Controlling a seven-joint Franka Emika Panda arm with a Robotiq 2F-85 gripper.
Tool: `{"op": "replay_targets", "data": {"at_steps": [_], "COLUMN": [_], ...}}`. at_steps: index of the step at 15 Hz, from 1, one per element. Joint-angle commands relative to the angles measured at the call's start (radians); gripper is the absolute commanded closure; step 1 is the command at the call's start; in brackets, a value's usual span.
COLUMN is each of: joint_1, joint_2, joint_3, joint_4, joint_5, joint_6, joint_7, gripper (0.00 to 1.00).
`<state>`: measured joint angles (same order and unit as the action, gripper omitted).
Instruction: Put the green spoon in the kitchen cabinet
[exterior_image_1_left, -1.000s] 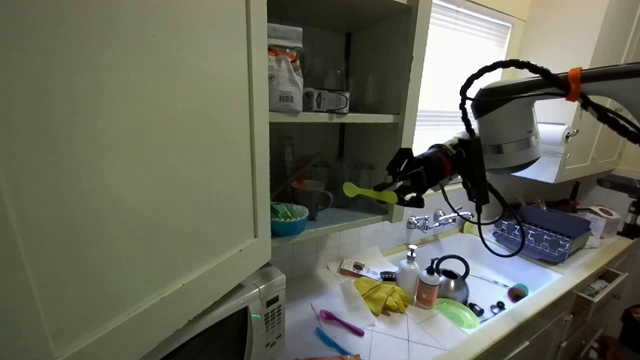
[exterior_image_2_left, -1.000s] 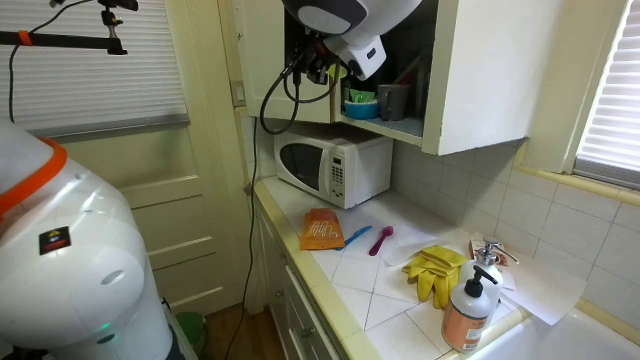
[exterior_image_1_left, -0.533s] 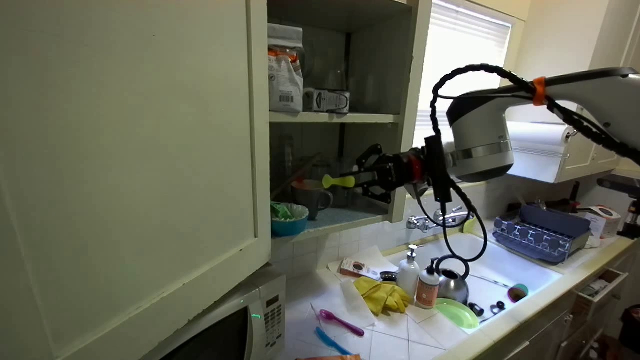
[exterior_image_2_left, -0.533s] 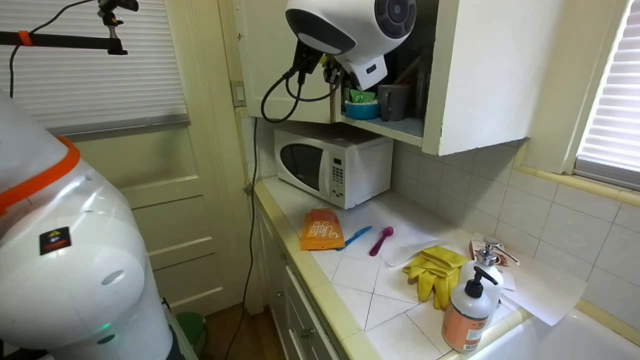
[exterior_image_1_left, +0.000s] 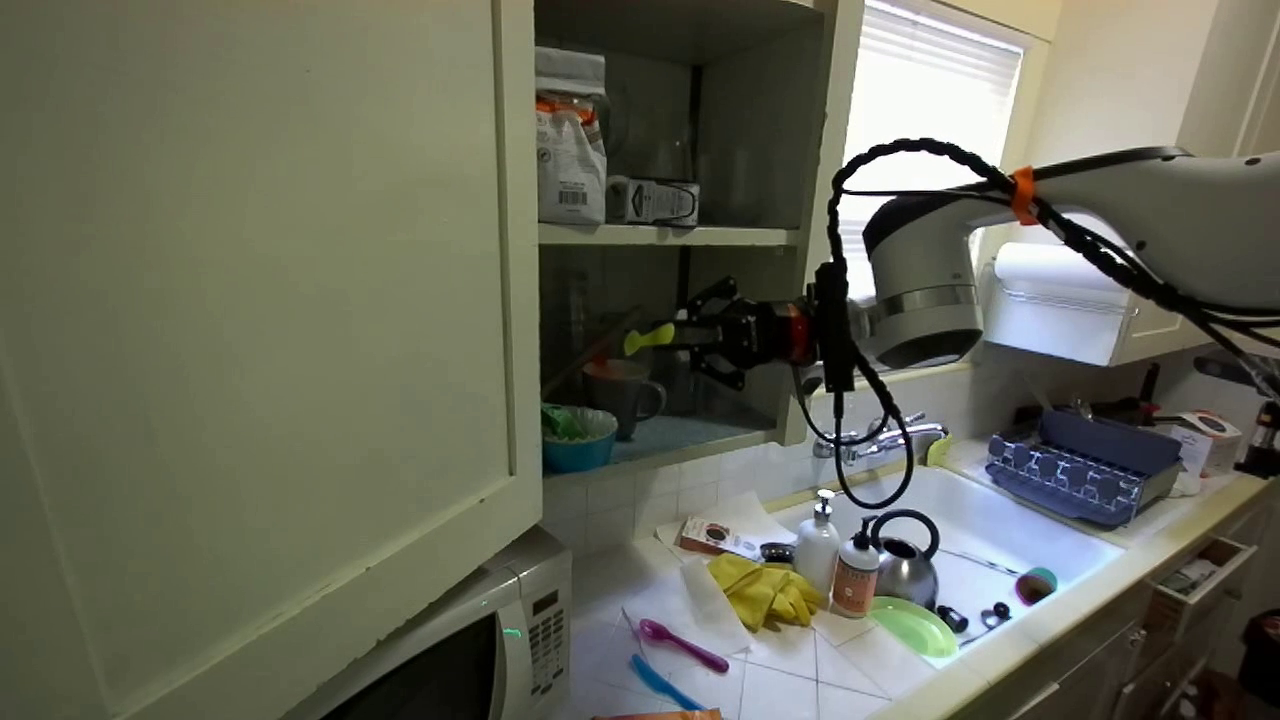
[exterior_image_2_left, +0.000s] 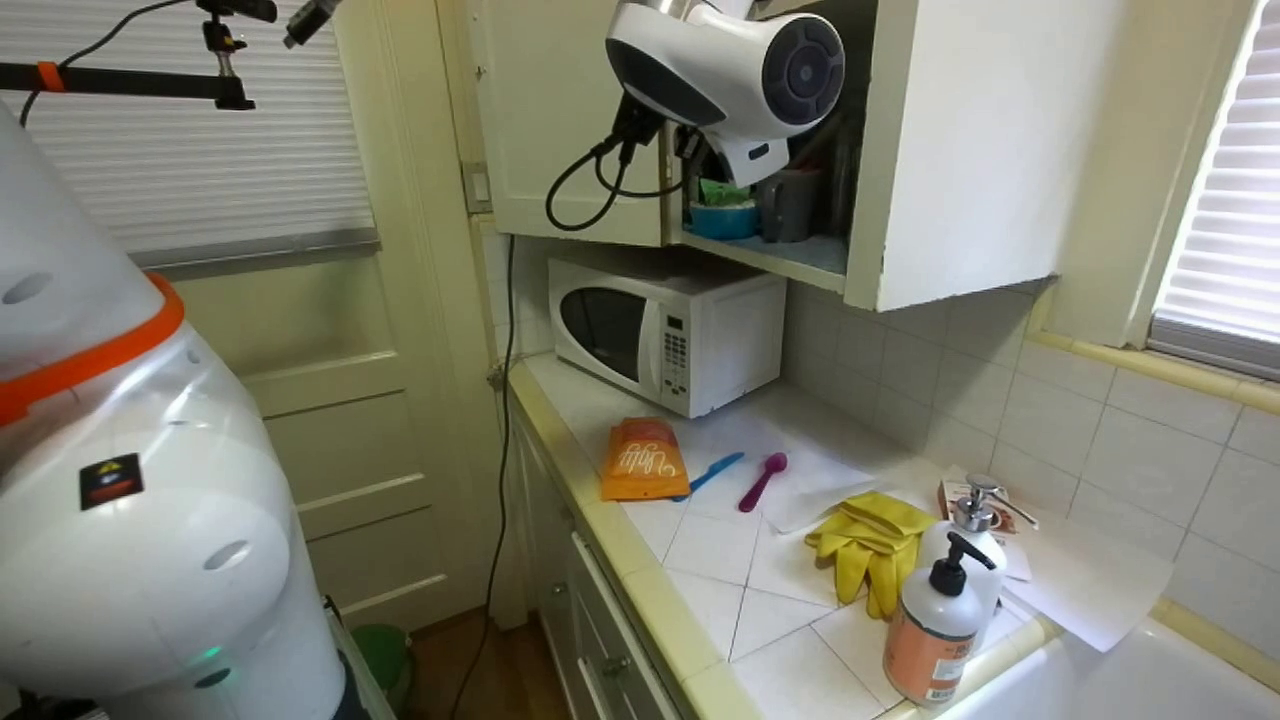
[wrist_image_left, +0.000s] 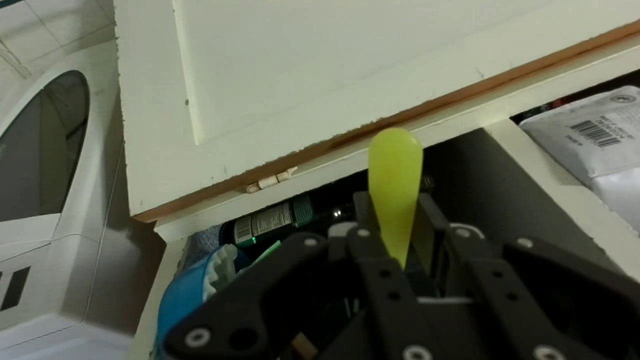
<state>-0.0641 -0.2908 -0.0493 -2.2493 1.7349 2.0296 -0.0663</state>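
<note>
Claw pinches the green spoon, pointing to nine o'clock in an exterior view: pick-up done, kitchen cabinet placement seemingly pending.

green spoon and gripper now higher and further left in the frame
a second ago the gripper overlapped the right edge of the kitchen cabinet in an exterior view; now it shows mostly against the lower compartment, levelled out, the spoon seen just above the grey mug, left end dipped instead of raised. in an exterior view, the white wrist has shifted right at top centre, and a dark piece has entered upper left.
</note>
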Motion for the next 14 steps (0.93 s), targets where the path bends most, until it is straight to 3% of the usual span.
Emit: {"op": "replay_targets", "data": {"at_steps": [1, 5, 6, 14], "joint_1": [-0.007, -0.007, -0.005, 0.005], "joint_2": [0.002, -0.003, 0.006, 0.039], "joint_3": [0.005, 0.005, 0.011, 0.035], "joint_4": [0.001, 0.001, 0.006, 0.052], "joint_5": [-0.001, -0.001, 0.018, 0.124], "joint_6": [-0.003, -0.003, 0.018, 0.153], "joint_7": [0.002, 0.002, 0.003, 0.041], "gripper": [0.76, 0.76, 0.94, 0.94]}}
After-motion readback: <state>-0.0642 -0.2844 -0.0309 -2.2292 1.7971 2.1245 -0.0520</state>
